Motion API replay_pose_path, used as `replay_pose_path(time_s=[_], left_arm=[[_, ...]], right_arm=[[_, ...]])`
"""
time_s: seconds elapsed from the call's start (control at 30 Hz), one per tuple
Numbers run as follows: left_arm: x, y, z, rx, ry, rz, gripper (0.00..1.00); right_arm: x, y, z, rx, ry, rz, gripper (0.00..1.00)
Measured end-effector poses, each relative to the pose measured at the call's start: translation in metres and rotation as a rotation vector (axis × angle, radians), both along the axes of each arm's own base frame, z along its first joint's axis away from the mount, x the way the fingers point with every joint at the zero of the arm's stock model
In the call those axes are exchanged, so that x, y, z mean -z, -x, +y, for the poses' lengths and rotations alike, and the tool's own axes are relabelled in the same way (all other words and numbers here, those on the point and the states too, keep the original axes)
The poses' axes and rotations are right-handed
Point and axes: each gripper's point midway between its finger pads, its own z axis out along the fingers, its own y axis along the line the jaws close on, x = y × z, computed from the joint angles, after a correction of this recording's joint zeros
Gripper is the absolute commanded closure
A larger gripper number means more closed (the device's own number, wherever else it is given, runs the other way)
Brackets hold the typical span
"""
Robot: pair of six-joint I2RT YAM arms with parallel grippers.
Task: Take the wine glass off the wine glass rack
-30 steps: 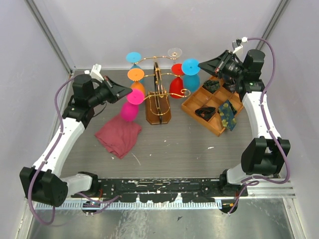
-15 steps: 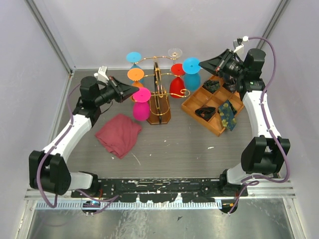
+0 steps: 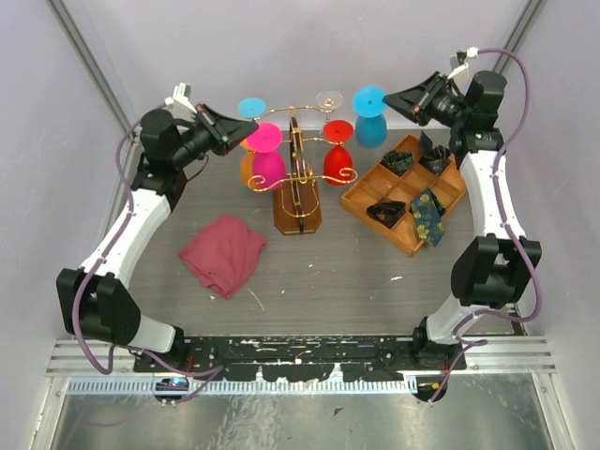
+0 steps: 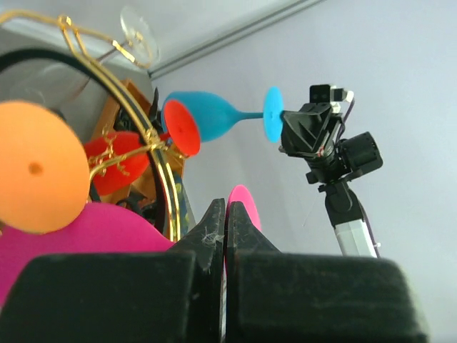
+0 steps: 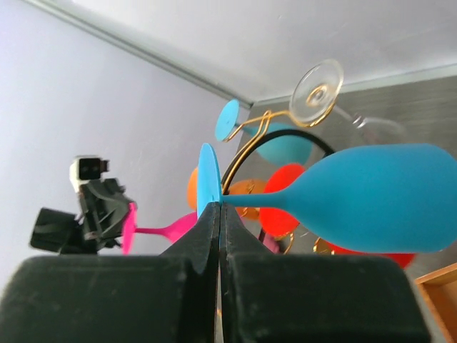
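The wine glass rack (image 3: 297, 208) stands mid-table, with a wooden base and gold wire arms (image 4: 107, 78). My left gripper (image 3: 240, 132) is shut on the flat foot (image 4: 243, 205) of a pink wine glass (image 3: 268, 169), held upside down just left of the rack. My right gripper (image 3: 390, 97) is shut on the foot (image 5: 208, 179) of a blue wine glass (image 3: 370, 129), held in the air right of the rack, clear of its arms. Still hanging on the rack are an orange glass (image 4: 36, 179), a red glass (image 3: 337, 159), a clear glass (image 5: 318, 86) and a second blue glass (image 3: 249, 108).
A compartmented wooden tray (image 3: 377, 226) with dark items and a patterned cloth lies right of the rack. A crumpled maroon cloth (image 3: 223, 253) lies front left. The enclosure walls stand close behind both raised arms.
My left arm has carried the pink glass up and toward the back, beside the rack's top. My right arm has lifted the blue glass higher and away from the rack.
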Motion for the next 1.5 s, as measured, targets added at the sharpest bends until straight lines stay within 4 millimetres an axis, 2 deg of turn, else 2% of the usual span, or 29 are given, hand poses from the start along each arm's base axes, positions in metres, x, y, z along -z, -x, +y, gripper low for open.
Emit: replay_pose_path(time_s=[0.13, 0.27, 0.4, 0.57, 0.83, 0.97, 1.1, 1.23, 1.5], left_arm=[[-0.021, -0.005, 0.012, -0.028, -0.003, -0.035, 1.00], [-0.025, -0.007, 0.021, -0.050, -0.011, -0.019, 1.00], [-0.026, -0.002, 0.024, -0.052, -0.009, -0.003, 1.00], [-0.039, 0.015, 0.027, -0.054, 0.014, -0.014, 1.00], [-0.100, 0.065, 0.043, -0.076, 0.052, -0.143, 1.00], [-0.114, 0.080, 0.051, -0.089, 0.069, -0.170, 1.00], [-0.110, 0.080, 0.061, -0.129, 0.037, -0.150, 1.00], [-0.096, 0.074, 0.077, -0.212, -0.061, -0.121, 1.00], [-0.050, 0.068, 0.122, -0.415, -0.345, -0.021, 1.00]], right_arm=[[-0.001, -0.012, -0.018, 0.056, 0.046, -0.009, 0.99], [-0.003, -0.012, -0.034, 0.111, 0.113, -0.021, 0.99], [0.005, -0.005, -0.048, 0.172, 0.191, 0.004, 0.99], [0.006, 0.017, -0.059, 0.238, 0.294, 0.024, 0.99], [-0.013, 0.069, -0.067, 0.318, 0.408, -0.020, 0.99], [-0.013, 0.087, -0.065, 0.321, 0.428, -0.026, 1.00], [-0.003, 0.095, -0.060, 0.309, 0.454, 0.005, 0.99], [0.009, 0.104, -0.049, 0.291, 0.509, 0.038, 0.99], [0.026, 0.152, -0.012, 0.256, 0.708, 0.061, 0.99]])
